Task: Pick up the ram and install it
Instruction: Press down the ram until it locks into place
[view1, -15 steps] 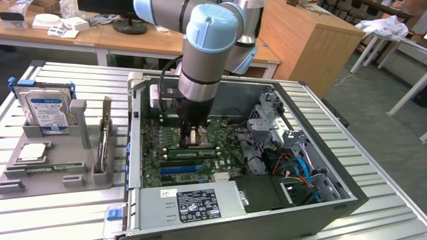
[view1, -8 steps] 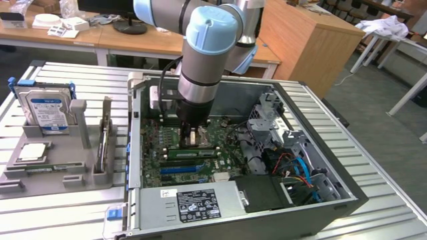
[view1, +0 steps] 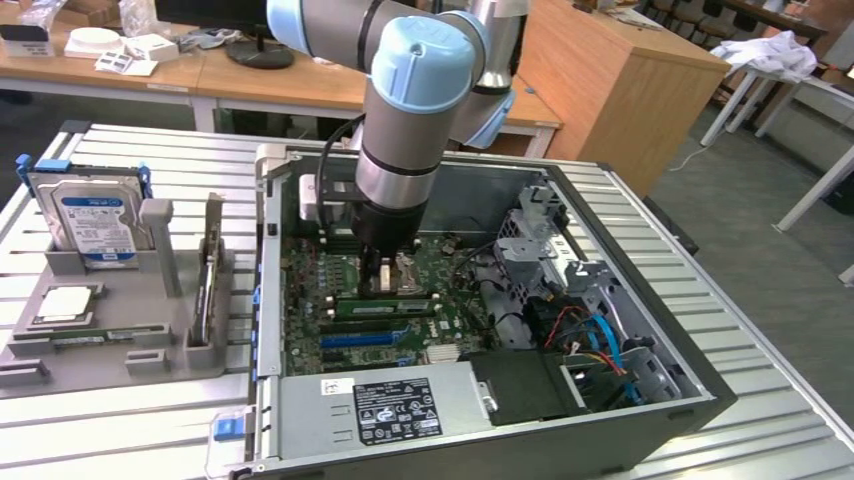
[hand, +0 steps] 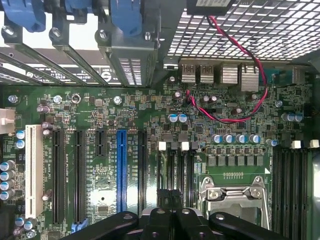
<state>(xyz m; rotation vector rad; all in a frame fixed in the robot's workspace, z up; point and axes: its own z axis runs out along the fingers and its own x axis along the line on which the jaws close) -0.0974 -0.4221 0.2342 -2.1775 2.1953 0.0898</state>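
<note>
My gripper (view1: 383, 284) hangs inside the open computer case (view1: 694, 400), low over the motherboard (view1: 320, 290). Its fingers (hand: 159, 222) are shut against each other with nothing between them. They hover over the black memory slots (hand: 172, 167) beside the CPU socket (hand: 232, 195). A thin green ram stick (view1: 91, 341) lies in a groove of the grey holder (view1: 160, 355) on the exterior view's left, well away from the gripper. A green strip (view1: 387, 306) runs along the slots just in front of the gripper; I cannot tell whether it is a seated stick or bare board.
A blue expansion slot (hand: 121, 170) and a white slot (hand: 34, 170) lie beside the memory slots. A red-black wire (hand: 240, 100) loops near the rear ports. The holder also carries a hard drive (view1: 94, 215) and a CPU (view1: 67, 305). The power supply (view1: 387, 405) lies along the case's near side in the exterior view.
</note>
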